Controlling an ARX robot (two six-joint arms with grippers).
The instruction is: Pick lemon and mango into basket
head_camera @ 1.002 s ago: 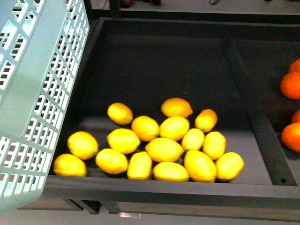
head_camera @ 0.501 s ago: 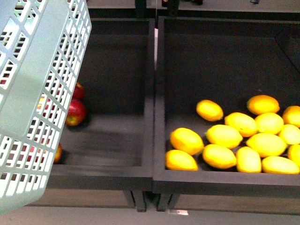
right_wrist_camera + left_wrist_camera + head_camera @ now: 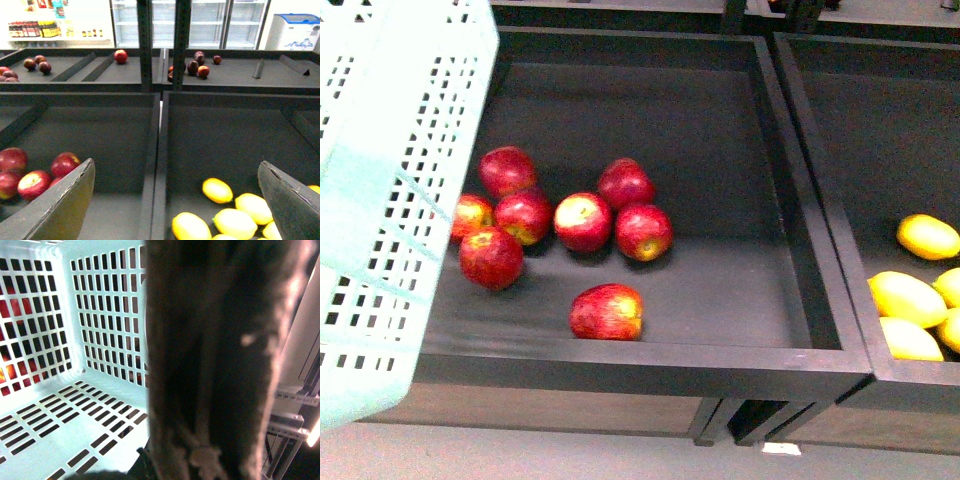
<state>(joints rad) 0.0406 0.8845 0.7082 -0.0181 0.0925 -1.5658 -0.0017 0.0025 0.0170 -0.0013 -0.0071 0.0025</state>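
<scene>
While basket (image 3: 380, 200) hangs (left), lemons (image 3: 905, 298) rest.

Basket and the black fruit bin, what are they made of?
The basket looks like pale teal plastic: thin, smooth, slightly glossy walls moulded with neat rows of slots. The bin holding the apples looks like matt black painted board or metal; its flat, dull rim leaves that open.

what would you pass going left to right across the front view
basket → red apples in the left bin → divider wall between the two bins → lemons at the right edge
</scene>
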